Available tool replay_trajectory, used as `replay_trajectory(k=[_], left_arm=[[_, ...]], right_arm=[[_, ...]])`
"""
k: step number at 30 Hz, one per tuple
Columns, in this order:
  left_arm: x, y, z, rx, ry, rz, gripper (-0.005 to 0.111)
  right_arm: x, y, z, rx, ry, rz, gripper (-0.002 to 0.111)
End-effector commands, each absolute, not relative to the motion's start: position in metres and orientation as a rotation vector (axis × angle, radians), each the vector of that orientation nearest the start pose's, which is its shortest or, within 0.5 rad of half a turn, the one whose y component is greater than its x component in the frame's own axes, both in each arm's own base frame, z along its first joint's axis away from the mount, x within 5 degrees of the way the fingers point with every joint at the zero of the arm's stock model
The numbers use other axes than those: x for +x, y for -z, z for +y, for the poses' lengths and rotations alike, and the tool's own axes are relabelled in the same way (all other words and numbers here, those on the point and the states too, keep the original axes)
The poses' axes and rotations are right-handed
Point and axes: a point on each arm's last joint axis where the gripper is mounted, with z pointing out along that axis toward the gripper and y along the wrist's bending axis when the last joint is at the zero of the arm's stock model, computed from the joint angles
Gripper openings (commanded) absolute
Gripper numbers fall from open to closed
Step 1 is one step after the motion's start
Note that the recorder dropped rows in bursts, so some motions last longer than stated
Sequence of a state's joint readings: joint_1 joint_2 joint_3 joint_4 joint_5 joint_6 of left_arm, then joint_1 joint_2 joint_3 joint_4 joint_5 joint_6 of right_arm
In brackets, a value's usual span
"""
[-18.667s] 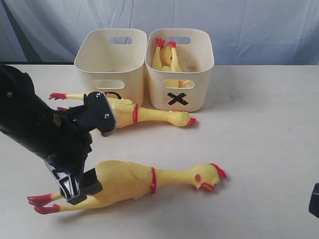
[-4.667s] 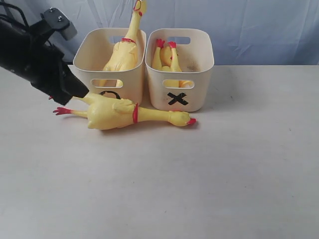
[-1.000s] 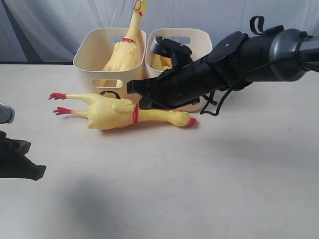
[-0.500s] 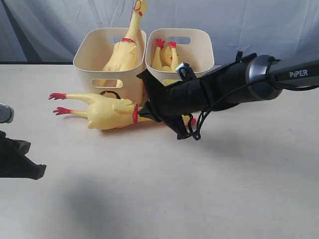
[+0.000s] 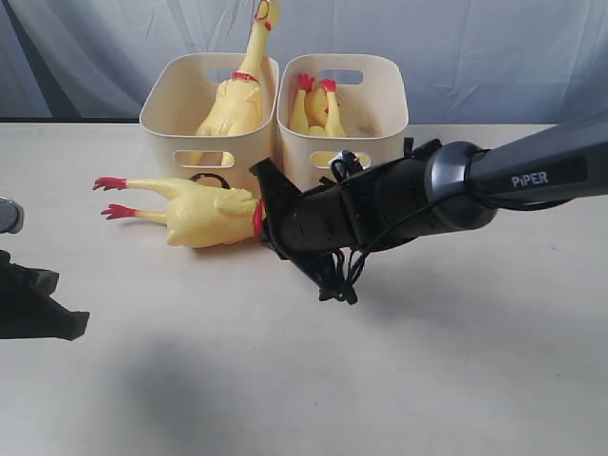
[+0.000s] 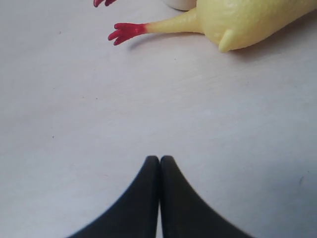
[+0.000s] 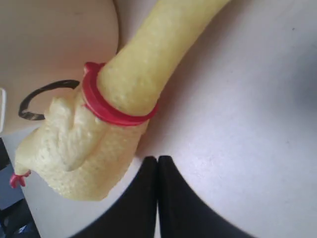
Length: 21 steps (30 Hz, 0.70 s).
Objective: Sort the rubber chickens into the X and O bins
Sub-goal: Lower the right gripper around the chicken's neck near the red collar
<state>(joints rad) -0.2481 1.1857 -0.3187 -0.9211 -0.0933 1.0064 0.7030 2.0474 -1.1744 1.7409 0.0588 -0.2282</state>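
One large rubber chicken (image 5: 204,214) lies on the table in front of the bins, red feet to the left. My right gripper (image 5: 268,233) is shut and empty; its tips (image 7: 157,158) are above the table just beside that chicken (image 7: 129,64), near its red neck band (image 7: 114,111). The arm hides the chicken's head. A second large chicken (image 5: 233,100) stands in the O bin (image 5: 161,109), head up. The small chicken (image 5: 318,100) sits feet-up in the X bin (image 5: 385,104), whose mark the arm covers. My left gripper (image 5: 76,325) is shut at the near left, away from the lying chicken (image 6: 247,20).
The two bins stand side by side at the table's back edge before a blue-grey curtain (image 5: 475,47). The O mark (image 7: 44,96) shows on the bin wall behind the lying chicken. My right arm (image 5: 446,185) stretches across the table's middle from the right.
My right arm has dropped lower and shifted left, bringing its shut gripper down beside the lying chicken's neck and hiding the head. The left gripper has moved and shut, and the large chicken that lay at the front now stands in the O bin.
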Motion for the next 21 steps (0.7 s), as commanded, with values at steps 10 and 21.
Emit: replay_trajectory(k=[10,21], left_arm=[[0.186,-0.178,-0.041,0.293,0.029,2.277,0.000],[0.184,-0.177,-0.042,0.271,0.064,2.296,0.000]], right_arm=[[0.300,-0.168,0.282,1.249,-0.921,2.140,-0.001],[0.285,-0.166,0.283,1.429,-0.784,1.850,-0.001]])
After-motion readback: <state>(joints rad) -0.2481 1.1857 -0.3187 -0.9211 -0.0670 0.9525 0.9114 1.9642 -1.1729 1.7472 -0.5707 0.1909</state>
